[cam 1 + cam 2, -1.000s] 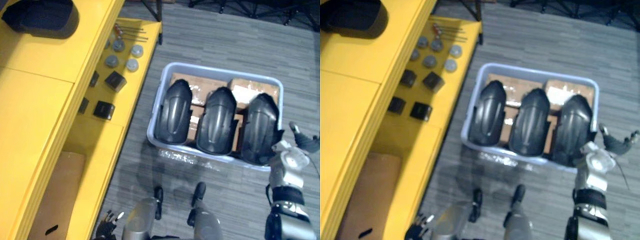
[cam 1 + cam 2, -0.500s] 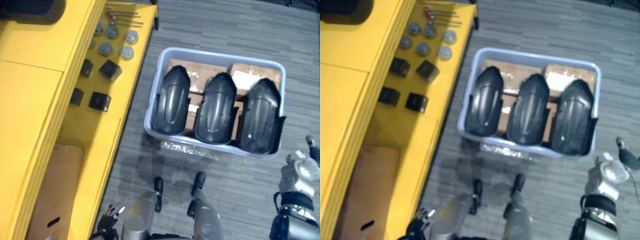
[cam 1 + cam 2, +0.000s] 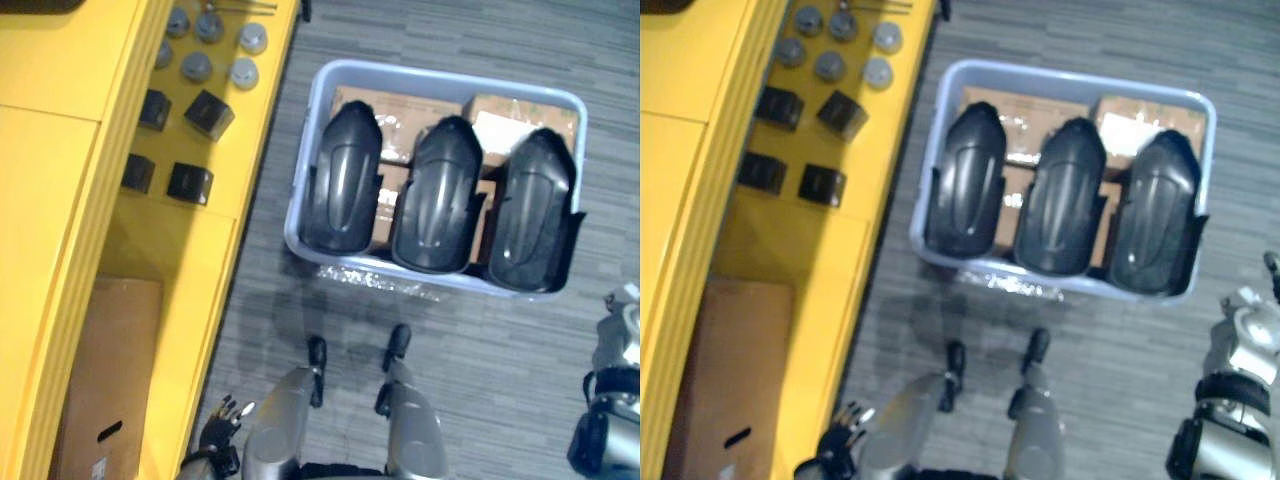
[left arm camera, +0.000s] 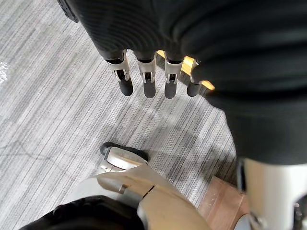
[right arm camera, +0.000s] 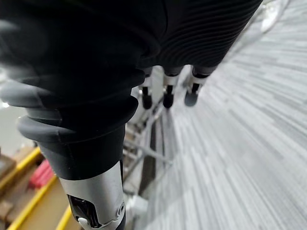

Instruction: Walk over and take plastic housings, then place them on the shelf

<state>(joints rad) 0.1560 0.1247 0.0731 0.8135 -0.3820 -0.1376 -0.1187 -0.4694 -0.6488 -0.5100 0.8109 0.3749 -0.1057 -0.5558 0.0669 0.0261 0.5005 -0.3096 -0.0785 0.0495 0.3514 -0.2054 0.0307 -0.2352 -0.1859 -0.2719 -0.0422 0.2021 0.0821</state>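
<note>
you have open floor [image 3: 480,340] on the near side of the bin [image 3: 306,150]. three housings [image 3: 437,200] pack it side by side; blocks [image 3: 188,183] and discs [image 3: 197,67] crowd the shelf [image 3: 190,260].

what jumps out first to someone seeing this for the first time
Three black housings stand side by side in a pale blue bin on the grey floor, straight ahead of the robot. To its left runs a bright yellow shelf, with small black blocks and grey caps on its lower level.

2 overhead eyes, shared plastic housings [image 3: 343,185]
</note>
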